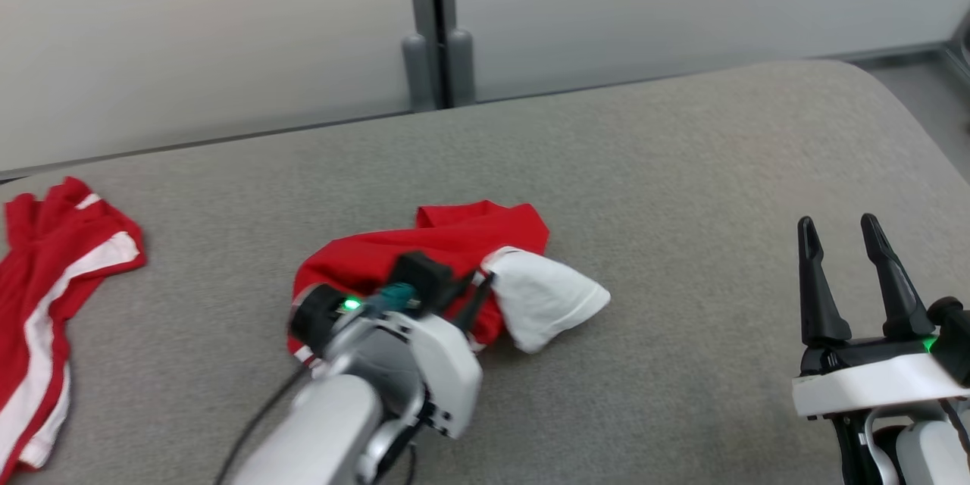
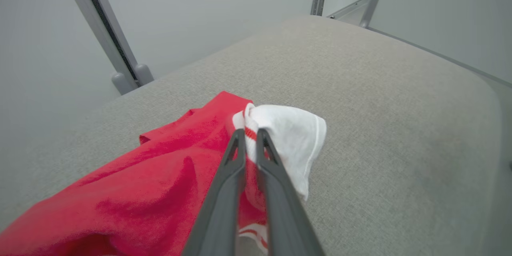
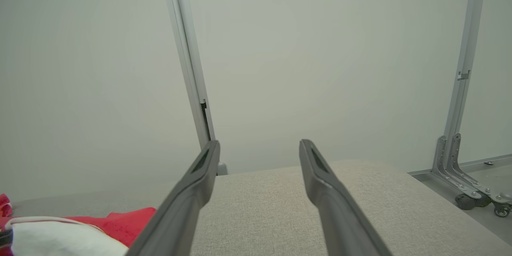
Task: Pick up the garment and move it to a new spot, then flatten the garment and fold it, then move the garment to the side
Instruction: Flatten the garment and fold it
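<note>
The garment [image 1: 455, 242] is a crumpled red piece with a white sleeve [image 1: 549, 299], lying near the middle of the grey cloth-covered table [image 1: 682, 167]. My left gripper [image 1: 476, 294] reaches down onto it from the near side. In the left wrist view the garment [image 2: 160, 168] spreads to the left, and my left gripper [image 2: 250, 133] is shut on a pinch of fabric where the red meets the white sleeve [image 2: 292, 132]. My right gripper [image 1: 840, 226] stands open at the lower right, above bare table and apart from the garment; its fingers are spread with nothing between them [image 3: 260, 144].
A second red garment with white stripes [image 1: 53, 295] lies at the table's left edge. Grey partition panels with a post [image 1: 436, 23] stand behind the far edge. The rounded right end of the table [image 1: 871, 106] drops to the floor, where a wheeled frame foot [image 3: 468, 192] stands.
</note>
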Tool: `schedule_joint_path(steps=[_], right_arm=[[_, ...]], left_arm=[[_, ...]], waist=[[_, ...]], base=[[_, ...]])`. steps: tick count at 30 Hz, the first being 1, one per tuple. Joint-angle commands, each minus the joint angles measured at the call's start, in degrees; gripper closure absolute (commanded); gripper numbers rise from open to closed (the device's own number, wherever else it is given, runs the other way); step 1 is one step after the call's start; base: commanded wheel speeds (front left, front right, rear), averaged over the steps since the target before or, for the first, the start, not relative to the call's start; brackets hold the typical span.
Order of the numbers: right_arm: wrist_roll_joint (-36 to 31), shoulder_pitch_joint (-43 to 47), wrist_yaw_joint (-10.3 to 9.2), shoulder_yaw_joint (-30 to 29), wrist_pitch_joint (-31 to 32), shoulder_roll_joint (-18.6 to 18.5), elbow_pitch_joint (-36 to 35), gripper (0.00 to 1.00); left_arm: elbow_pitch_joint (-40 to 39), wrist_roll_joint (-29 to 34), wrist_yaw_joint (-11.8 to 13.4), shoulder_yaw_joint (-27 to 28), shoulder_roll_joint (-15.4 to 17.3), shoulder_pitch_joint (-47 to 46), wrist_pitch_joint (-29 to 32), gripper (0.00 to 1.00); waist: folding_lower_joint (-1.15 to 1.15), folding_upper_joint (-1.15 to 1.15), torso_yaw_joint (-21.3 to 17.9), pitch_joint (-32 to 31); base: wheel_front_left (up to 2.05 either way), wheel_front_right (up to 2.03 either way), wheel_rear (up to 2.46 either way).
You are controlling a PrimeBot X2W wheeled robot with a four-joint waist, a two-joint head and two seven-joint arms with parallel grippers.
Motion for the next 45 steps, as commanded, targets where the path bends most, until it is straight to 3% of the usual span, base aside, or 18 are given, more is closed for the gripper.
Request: schedule_joint_path(steps=[1,9,16,22,28,31,32,33,37,45], right_arm=[[0.2,0.9,0.11,-0.2,-0.3,-0.3,-0.1,0.0],[0.1,2.4,0.11,-0.1,-0.3,0.3,-0.5,0.0],[0.5,3.0,0.11,-0.2,-0.3,0.4,-0.4,0.0],[0.7,3.1,0.11,0.2,-0.3,0.2,-0.1,0.0],[0.9,3.7,0.11,0.4,-0.3,-0.3,0.3,0.0],[0.8,4.4,0.11,0.5,-0.3,-0.3,0.5,0.0],[0.7,4.6,0.11,0.6,-0.3,-0.3,0.7,0.0],[0.7,4.5,0.11,0.7,-0.3,-0.3,0.8,0.0],[1.0,4.9,0.11,1.3,-0.3,0.0,1.3,0.0],[1.2,5.3,0.11,2.9,-0.3,-0.1,1.8,0.0]], left_arm=[[-2.3,-0.7,1.0,1.5,1.7,1.6,-0.4,1.0],[-18.8,-4.1,8.9,13.1,12.4,10.6,1.0,1.0],[-23.2,-8.7,13.7,23.0,18.0,20.8,0.4,1.0],[-20.5,-11.7,13.7,26.1,18.7,27.2,-1.8,1.0],[-11.0,-11.6,14.1,28.5,18.3,31.1,-8.1,1.0],[-6.4,-11.9,12.9,28.1,17.1,31.4,-10.8,1.0],[-5.1,-12.2,12.3,27.9,16.5,31.1,-11.6,0.58],[-4.3,-12.6,11.9,27.6,15.8,30.6,-12.2,0.0],[-2.9,-12.5,10.6,27.1,14.6,28.9,-14.9,0.0],[-10.0,-10.5,12.7,27.3,11.9,26.1,-21.2,0.0]], waist=[[0.0,0.0,3.1,-2.7],[0.0,0.0,7.9,-3.9],[0.0,0.0,9.3,-3.8],[0.0,0.0,9.0,-3.6],[0.0,0.0,8.3,-3.6],[0.0,0.0,8.3,-3.8],[0.0,0.0,8.3,-3.9],[0.0,0.0,8.3,-4.0],[0.0,0.0,8.8,-4.4],[0.0,0.0,11.4,-5.2]], base=[[0.0,0.0,0.0],[0.0,0.0,0.0],[0.0,0.0,0.0],[0.0,0.0,0.0],[0.0,0.0,0.0],[0.0,0.0,0.0],[0.0,0.0,0.0],[0.0,0.0,0.0],[0.0,0.0,0.0],[0.0,0.0,0.0]])
